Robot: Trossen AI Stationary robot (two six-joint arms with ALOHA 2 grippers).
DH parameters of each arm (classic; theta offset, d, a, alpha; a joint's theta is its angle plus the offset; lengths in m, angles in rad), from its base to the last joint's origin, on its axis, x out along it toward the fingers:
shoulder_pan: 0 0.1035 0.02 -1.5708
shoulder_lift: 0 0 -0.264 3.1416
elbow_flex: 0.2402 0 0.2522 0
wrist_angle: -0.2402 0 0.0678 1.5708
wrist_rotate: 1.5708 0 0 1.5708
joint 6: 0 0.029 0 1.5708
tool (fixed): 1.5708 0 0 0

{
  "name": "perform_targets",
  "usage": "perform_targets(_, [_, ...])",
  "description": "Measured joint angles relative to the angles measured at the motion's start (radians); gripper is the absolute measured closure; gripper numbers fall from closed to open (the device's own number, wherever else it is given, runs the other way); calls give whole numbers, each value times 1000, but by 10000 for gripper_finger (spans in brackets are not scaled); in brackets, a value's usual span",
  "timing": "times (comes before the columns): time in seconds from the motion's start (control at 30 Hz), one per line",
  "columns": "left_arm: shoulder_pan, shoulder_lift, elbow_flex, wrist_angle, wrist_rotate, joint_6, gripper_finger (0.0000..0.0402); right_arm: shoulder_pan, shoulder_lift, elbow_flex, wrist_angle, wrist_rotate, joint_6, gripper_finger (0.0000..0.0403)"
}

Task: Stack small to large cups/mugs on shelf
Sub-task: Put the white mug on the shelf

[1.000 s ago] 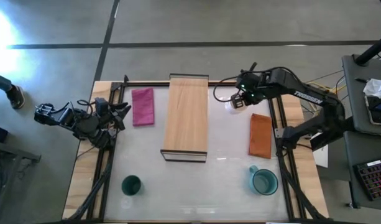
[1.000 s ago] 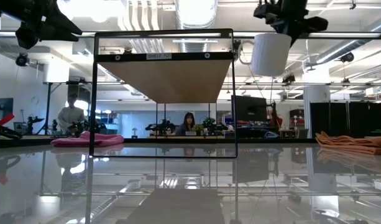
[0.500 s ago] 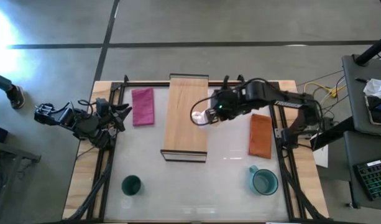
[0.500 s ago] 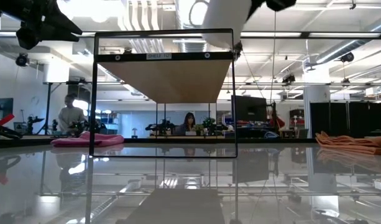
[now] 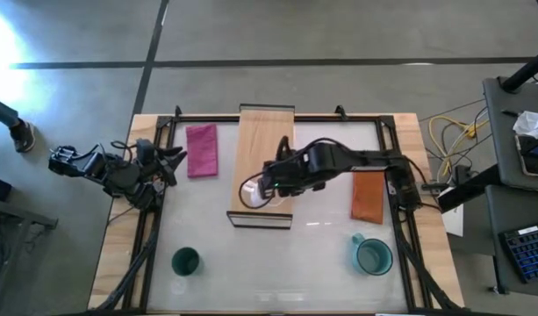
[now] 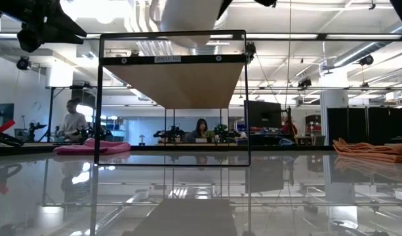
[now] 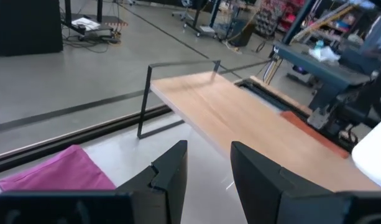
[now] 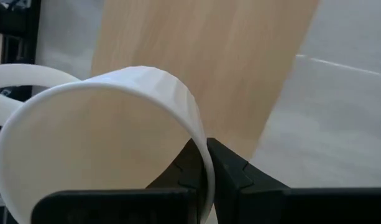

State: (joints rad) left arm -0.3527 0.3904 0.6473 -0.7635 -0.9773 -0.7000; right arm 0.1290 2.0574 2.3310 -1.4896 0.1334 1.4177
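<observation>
My right gripper (image 5: 269, 186) is shut on the white handled mug (image 5: 253, 192), held above the near part of the light-wood shelf (image 5: 261, 140). In the low view the mug (image 6: 187, 23) hangs above the shelf's top (image 6: 174, 82). The teal mug (image 5: 372, 255) stands on its base at the near right of the table. The small dark green cup (image 5: 185, 261) stands at the near left. My left gripper (image 5: 169, 162) is open and empty at the table's left edge, beside the pink cloth (image 5: 201, 149). My right gripper pinches the mug's rim wall (image 8: 199, 140), one finger inside the mug and one outside. The hold is on the side opposite the handle (image 8: 19, 78). The arm reaches in from the table's right. The mug is lifted clear above the shelf and tilted.
An orange cloth (image 5: 368, 195) lies right of the shelf, under my right arm's reach. The pink cloth (image 7: 53, 174) lies left of the shelf. The shelf's dark frame (image 6: 101, 98) stands on the glassy table top. People show in the room beyond.
My right gripper has carried the white mug from beyond the shelf's far right corner toward the table's left and near edge, to above the shelf's near part. The mug has stayed lifted clear and shows higher in the low view.
</observation>
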Motion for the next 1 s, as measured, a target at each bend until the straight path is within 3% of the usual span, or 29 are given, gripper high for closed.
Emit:
perform_targets(0.23, [0, 5, -1, -44, 56, 0, 292, 3, 55, 8, 13, 1, -9, 390])
perform_targets(1.0, [0, 8, -15, -40, 57, 1, 292, -32, 83, 13, 12, -1, -156, 378])
